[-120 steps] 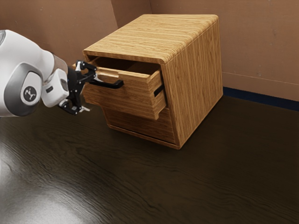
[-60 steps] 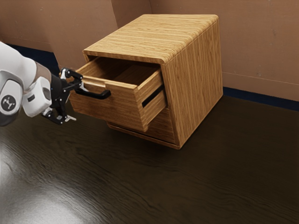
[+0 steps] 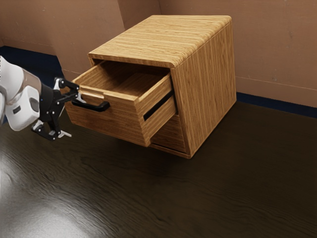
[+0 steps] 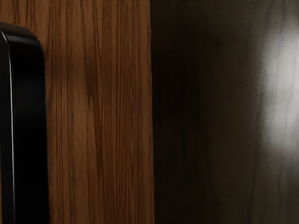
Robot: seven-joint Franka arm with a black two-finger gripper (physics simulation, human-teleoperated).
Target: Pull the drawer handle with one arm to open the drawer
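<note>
I have the drawer (image 3: 116, 119) standing well out of the wooden cabinet (image 3: 208, 84), its front drawn toward the exterior view's left and its inside bare. The black handle (image 3: 95, 105) runs level across that front. Its long axis lies crosswise to my pull and leads away from the gripper (image 3: 71, 115) toward the exterior view's right. The gripper's fingers are spread wide: the upper one meets the handle's near end, and the lower hangs clear below the bar. In the wrist view the handle (image 4: 21, 130) sits close against the hand, beside the drawer's front panel (image 4: 98, 116). Any further pull goes straight back along the drawer's slide. Behind the hand lies open dark floor (image 3: 198, 198), though I judge little travel is left.
</note>
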